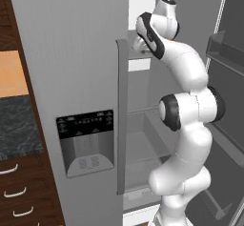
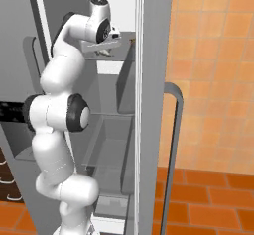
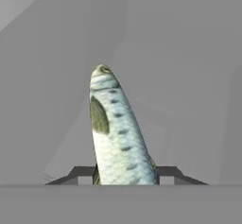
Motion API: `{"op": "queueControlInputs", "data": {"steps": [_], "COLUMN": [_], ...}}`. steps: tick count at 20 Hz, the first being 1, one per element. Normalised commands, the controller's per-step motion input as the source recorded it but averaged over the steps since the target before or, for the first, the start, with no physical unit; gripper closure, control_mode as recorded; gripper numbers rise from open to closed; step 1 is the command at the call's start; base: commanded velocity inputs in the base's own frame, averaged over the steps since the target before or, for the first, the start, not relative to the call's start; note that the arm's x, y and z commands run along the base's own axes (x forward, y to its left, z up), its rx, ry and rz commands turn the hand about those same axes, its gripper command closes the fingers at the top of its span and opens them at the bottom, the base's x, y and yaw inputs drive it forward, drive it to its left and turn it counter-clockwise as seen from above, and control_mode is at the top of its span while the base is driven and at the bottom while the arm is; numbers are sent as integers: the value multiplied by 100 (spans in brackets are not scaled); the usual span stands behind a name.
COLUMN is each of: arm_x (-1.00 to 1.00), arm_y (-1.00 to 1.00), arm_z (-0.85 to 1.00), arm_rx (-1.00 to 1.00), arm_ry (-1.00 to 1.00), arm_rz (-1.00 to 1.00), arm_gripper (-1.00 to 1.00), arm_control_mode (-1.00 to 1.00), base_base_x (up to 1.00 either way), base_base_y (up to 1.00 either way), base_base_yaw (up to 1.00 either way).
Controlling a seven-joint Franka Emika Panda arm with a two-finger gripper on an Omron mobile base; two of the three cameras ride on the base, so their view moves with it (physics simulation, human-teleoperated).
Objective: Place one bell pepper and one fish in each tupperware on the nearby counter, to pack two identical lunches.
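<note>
I am working inside the open fridge (image 1: pixel 86 53), with the arm reaching up and in to an upper shelf (image 2: pixel 106 55), so as far as I can judge the task is near its start or at least in a fetching stage: a fish is being picked, and nothing here shows me any tupperware or how full they are. The surface (image 1: pixel 16 125), dark speckled stone over brown drawers, sits off to the left past the closed fridge door with its dispenser panel (image 1: pixel 86 141), so the carry will have to go back out and around that door. Room is tight: the closed door's edge and its long handle (image 1: pixel 122 115) stand just beside the arm on one side, the open door (image 2: pixel 154 105) with its bins on the other, and shelves below the hand. I would back straight out before swinging left, since the elbow is near the door edge. On the hand view the hand (image 3: pixel 125 173) is closed on the fish (image 3: pixel 116 128): both dark tips press its flanks around mid-body, and the silvery, spotted body runs away from the camera. From the right base view the fish looks close to the shelf; whether it is lifted clear I cannot tell.
</note>
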Motion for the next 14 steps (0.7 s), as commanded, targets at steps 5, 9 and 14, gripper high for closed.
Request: {"op": "queueControlInputs", "data": {"steps": [5,9,14], "arm_x": [-100,-100,-100], "arm_y": [0,-6,-13], "arm_z": [10,0,-11], "arm_rx": [2,4,0], "arm_ry": [0,0,1], "arm_rz": [0,0,-5], "arm_gripper": [100,100,100], "arm_control_mode": [-100,-100,-100], "base_base_x": [0,0,0], "base_base_y": [0,0,0], "base_base_yaw": [0,0,0]}}
